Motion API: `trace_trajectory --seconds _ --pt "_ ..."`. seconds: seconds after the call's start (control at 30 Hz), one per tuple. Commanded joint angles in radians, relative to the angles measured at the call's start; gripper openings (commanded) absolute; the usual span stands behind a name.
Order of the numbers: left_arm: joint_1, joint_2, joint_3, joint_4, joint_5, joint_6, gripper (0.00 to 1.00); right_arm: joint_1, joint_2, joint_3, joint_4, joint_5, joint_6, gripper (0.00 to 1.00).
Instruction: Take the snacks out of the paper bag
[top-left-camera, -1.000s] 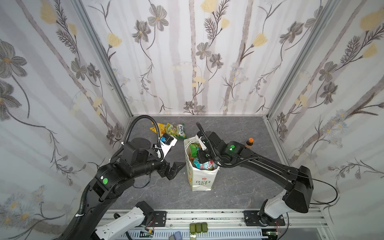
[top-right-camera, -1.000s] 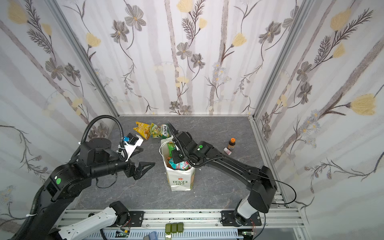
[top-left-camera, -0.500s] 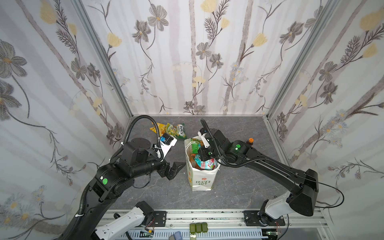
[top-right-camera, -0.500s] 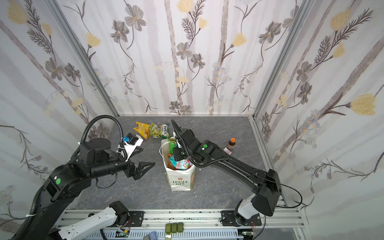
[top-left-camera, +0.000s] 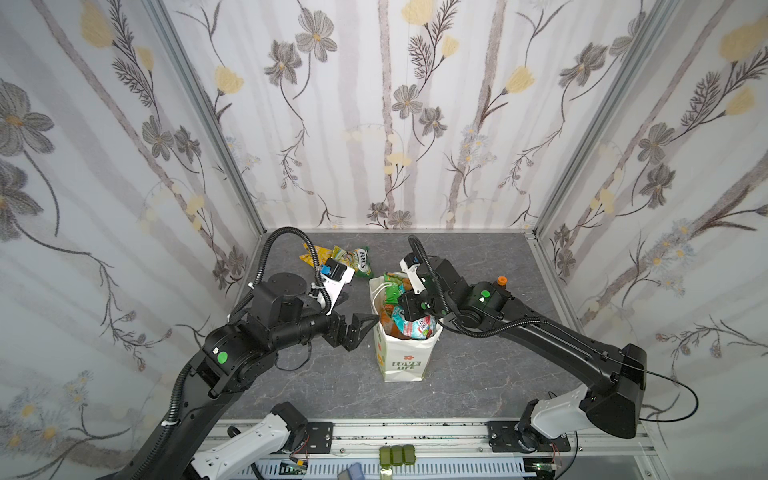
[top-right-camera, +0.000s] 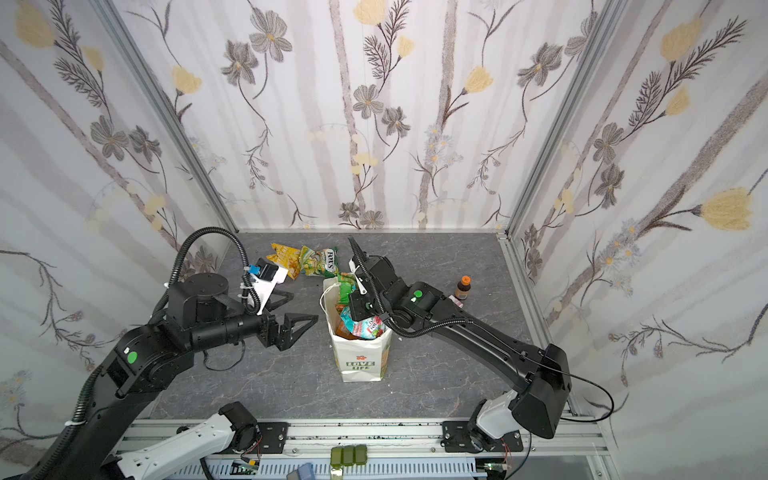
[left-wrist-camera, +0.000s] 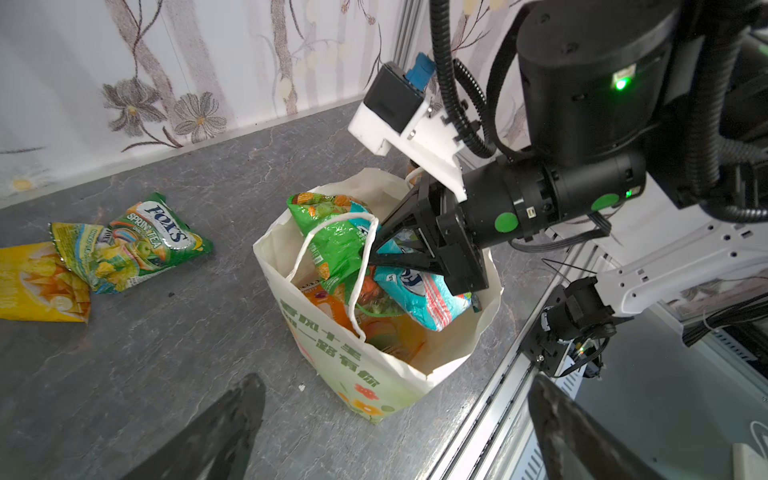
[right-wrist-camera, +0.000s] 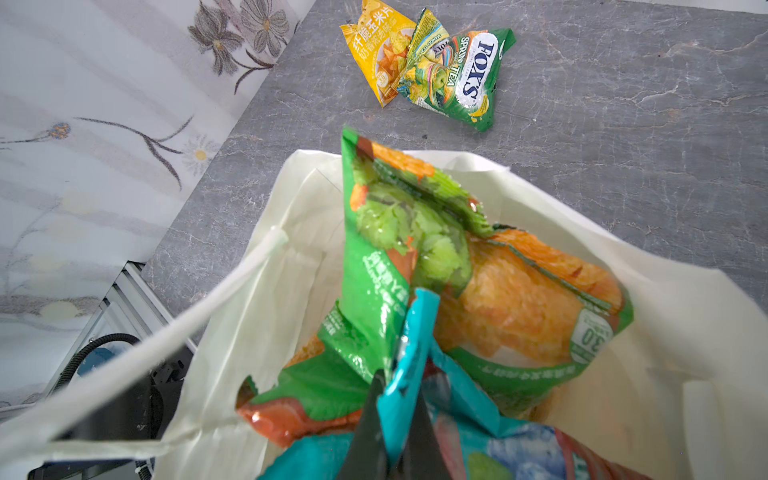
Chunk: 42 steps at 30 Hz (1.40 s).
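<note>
The white paper bag (top-left-camera: 401, 361) (top-right-camera: 360, 365) (left-wrist-camera: 365, 374) (right-wrist-camera: 540, 195) stands upright mid-table with snacks sticking out of its mouth. My right gripper (top-left-camera: 406, 309) (top-right-camera: 356, 307) (left-wrist-camera: 372, 254) (right-wrist-camera: 399, 386) is in the bag's mouth, shut on the edge of a teal packet (top-left-camera: 417, 327) (top-right-camera: 368, 327) (left-wrist-camera: 419, 291) (right-wrist-camera: 409, 332). A green packet (top-left-camera: 392, 291) (left-wrist-camera: 332, 237) (right-wrist-camera: 386, 257) and an orange one (left-wrist-camera: 332, 309) (right-wrist-camera: 519, 299) lie beside it in the bag. My left gripper (top-left-camera: 363, 332) (top-right-camera: 300, 332) (left-wrist-camera: 397, 380) is open, just left of the bag.
A yellow packet (top-left-camera: 309, 254) (top-right-camera: 286, 259) (left-wrist-camera: 37, 286) (right-wrist-camera: 380, 45) and a green Fox's packet (top-left-camera: 360, 260) (top-right-camera: 327, 262) (left-wrist-camera: 162, 241) (right-wrist-camera: 467, 70) lie at the back left. A brown bottle with an orange cap (top-left-camera: 502, 282) (top-right-camera: 464, 287) stands behind the right arm. Walls enclose three sides.
The right arm has risen and drawn back a little, bringing the teal packet higher in the bag's mouth. The left arm has moved slightly toward the bag.
</note>
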Motion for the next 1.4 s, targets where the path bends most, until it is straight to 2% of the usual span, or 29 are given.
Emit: trace_trajectory --seconds 0.0,0.13,0.27,0.37,0.6,0.77,0.93,1.03,1.2,1.37 --pt "0.000 0.002 -0.007 0.132 -0.025 -0.161 1.00 -0.003 -0.042 -0.020 0.080 0.023 0.011 0.00" --pt "0.000 0.069 0.085 0.085 -0.172 -0.272 0.92 -0.003 -0.072 -0.051 0.106 0.021 0.009 0.00" --pt "0.001 0.230 0.291 -0.073 -0.323 -0.328 0.85 -0.004 -0.096 -0.070 0.123 0.024 0.002 0.00" --pt "0.001 0.334 0.389 -0.136 -0.351 -0.327 0.80 -0.004 -0.115 -0.078 0.134 0.021 0.001 0.00" --pt "0.036 0.495 0.477 -0.139 -0.197 -0.362 0.72 -0.004 -0.151 -0.090 0.162 0.026 -0.017 0.00" --pt "0.047 0.551 0.489 -0.097 -0.049 -0.377 0.73 -0.002 -0.179 -0.091 0.186 0.029 -0.030 0.00" --pt "0.056 0.569 0.452 -0.022 0.040 -0.404 0.76 -0.003 -0.199 -0.094 0.214 0.024 -0.035 0.00" --pt "0.061 0.572 0.423 0.033 0.112 -0.430 0.71 -0.003 -0.202 -0.093 0.222 0.022 -0.038 0.00" --pt "0.068 0.576 0.389 0.057 0.153 -0.439 0.64 -0.003 -0.205 -0.086 0.232 0.029 -0.044 0.00" --pt "0.074 0.573 0.375 0.081 0.161 -0.444 0.46 -0.002 -0.210 -0.082 0.245 0.030 -0.048 0.00"
